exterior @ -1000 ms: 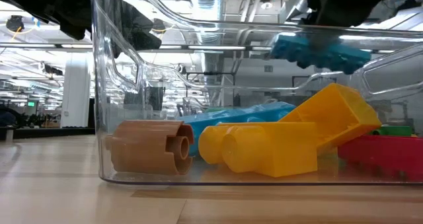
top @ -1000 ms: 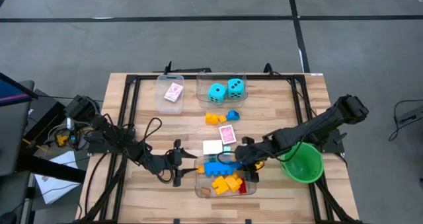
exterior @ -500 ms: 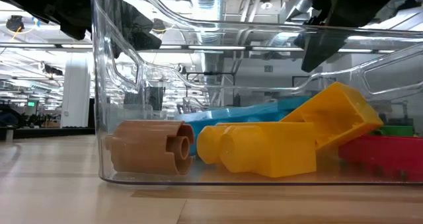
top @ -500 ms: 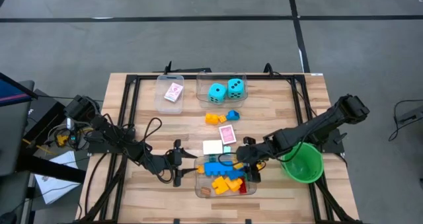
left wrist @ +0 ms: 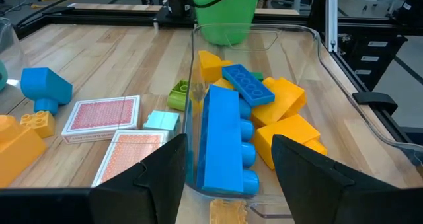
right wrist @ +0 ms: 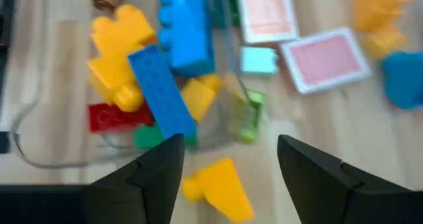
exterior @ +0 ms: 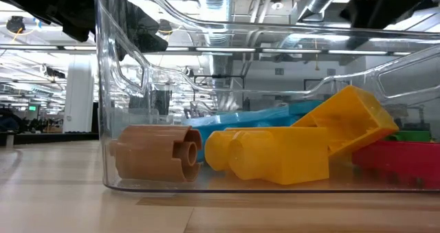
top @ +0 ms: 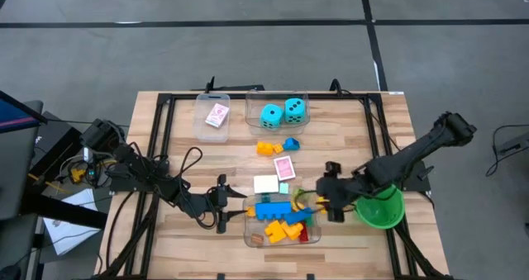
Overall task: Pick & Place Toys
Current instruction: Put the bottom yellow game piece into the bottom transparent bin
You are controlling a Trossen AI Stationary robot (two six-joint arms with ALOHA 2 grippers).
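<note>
A clear tub near the table's front edge holds blue, yellow, red and green bricks. A flat blue brick lies slanted on top of them. My right gripper hangs open above the table just right of the tub, with nothing between its fingers. My left gripper stands open at the tub's left end, its fingers apart on either side of that end. A yellow brick and a small green one lie on the table beside the tub. My left gripper comes level from the table's left at the tub's left end wall. I cannot tell whether its fingers touch the tub.
Two pink-backed card packs lie behind the tub, with an orange brick and a blue brick farther back. Two cyan dice sit in a far tub. A green bowl stands at the right.
My right gripper has let go of the flat blue brick above the tub. The brick has dropped onto the other bricks inside. The gripper has then risen and drawn back toward the table's right edge, tipping more level.
</note>
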